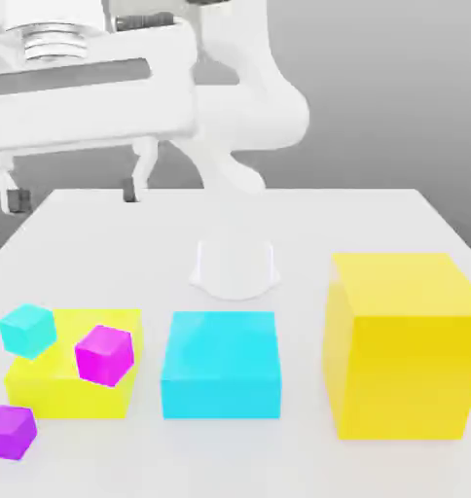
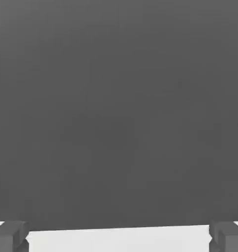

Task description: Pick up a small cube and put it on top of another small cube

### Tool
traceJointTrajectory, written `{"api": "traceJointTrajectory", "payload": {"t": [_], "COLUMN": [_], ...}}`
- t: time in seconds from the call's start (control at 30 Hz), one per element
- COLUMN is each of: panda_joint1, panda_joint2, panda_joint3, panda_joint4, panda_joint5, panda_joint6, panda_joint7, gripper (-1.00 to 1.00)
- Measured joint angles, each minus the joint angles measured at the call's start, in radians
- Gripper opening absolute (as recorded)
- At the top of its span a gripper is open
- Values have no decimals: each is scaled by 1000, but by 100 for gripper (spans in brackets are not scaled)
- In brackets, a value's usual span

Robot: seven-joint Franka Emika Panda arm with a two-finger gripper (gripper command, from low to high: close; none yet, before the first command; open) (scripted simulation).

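Nearest the camera, the small plain violet-purple cube [image 1: 10,431] sits on the white table [image 1: 376,214], at the front corner of the flat yellow slab [image 1: 59,389]. That slab seems to carry the small turquoise cube [image 1: 27,329] and magenta cube [image 1: 104,353]. High behind, the gripper [image 1: 74,195] hangs spread wide, empty; nothing bears readable writing.

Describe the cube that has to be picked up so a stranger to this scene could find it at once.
Start at the flat yellow block near the exterior view's left edge of the white table. Just off that block's near corner, directly on the table, sits the violet-purple cube. It is darker and smaller than the magenta cube and, unlike that one and the small cyan cube, it is not on the yellow block.
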Motion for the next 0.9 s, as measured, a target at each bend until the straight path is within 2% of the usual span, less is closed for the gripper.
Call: {"api": "traceJointTrajectory", "payload": {"t": [0.23,0.47,0.63,0.67,0.9], "panda_joint1": [-92,-180,-279,-291,-288], "panda_joint2": [254,483,663,682,677], "panda_joint3": [-41,-74,26,40,36], "panda_joint4": [-11,-27,10,14,13], "panda_joint5": [98,105,205,218,214], "panda_joint6": [73,162,282,296,291], "panda_joint7": [-170,-277,-368,-377,-375], "gripper": [0,0,0,-100,-100]}}
